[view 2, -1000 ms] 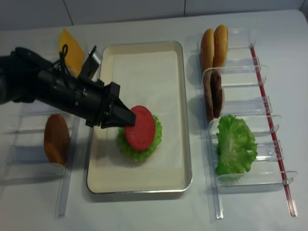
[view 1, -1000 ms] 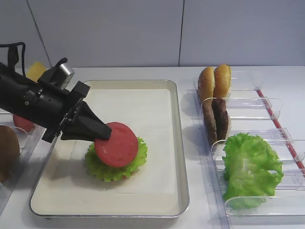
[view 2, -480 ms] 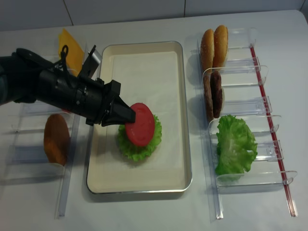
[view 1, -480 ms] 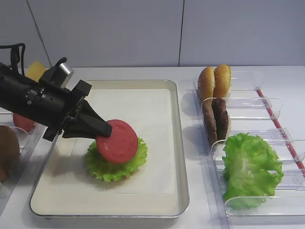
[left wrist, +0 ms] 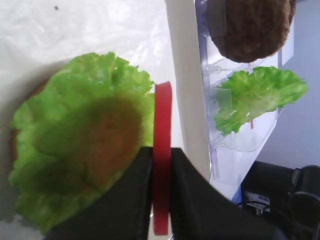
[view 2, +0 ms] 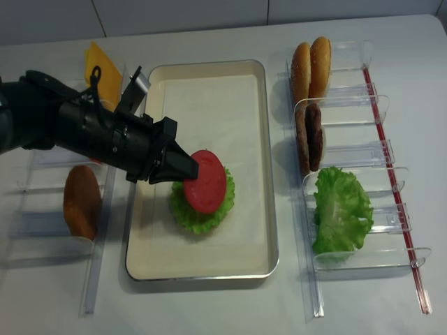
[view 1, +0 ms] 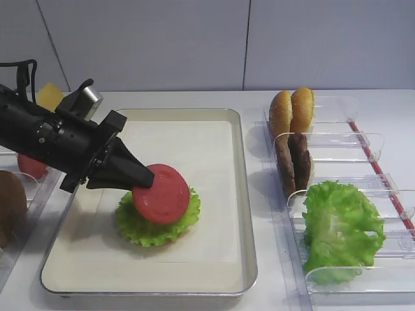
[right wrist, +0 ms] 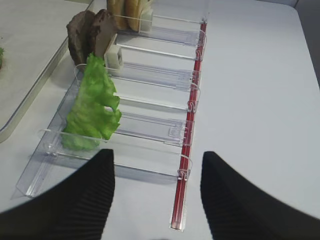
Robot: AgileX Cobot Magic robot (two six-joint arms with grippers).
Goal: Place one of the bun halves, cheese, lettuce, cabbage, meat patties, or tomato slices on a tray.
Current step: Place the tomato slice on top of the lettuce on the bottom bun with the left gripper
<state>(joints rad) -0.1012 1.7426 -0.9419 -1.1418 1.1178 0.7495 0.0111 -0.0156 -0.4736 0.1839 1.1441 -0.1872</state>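
A cream tray point(view 1: 249, 246) point(view 2: 273, 230) holds a lettuce leaf point(view 1: 152, 227) point(view 2: 197, 218) point(left wrist: 75, 130) with something brown under it. My left gripper point(view 1: 146, 183) point(view 2: 186, 172) point(left wrist: 161, 151) is shut on a red tomato slice point(view 1: 162, 194) point(view 2: 206, 181) point(left wrist: 162, 107). It holds the slice tilted just above the lettuce; whether the two touch I cannot tell. My right gripper point(right wrist: 157, 159) is open and empty above the bare table, beside the clear bins. It does not show in the exterior views.
Clear bins right of the tray hold bun halves point(view 1: 292, 110) point(view 2: 311, 63), meat patties point(view 1: 293, 162) point(view 2: 309, 136) and loose lettuce point(view 1: 340, 227) point(view 2: 341, 209) point(right wrist: 92, 107). On the left are cheese point(view 2: 105, 73), a brown bun point(view 2: 82, 201) and a red slice point(view 1: 31, 167).
My left gripper has edged slightly right and back with the tomato slice, staying over the lettuce. Its grip has not changed.
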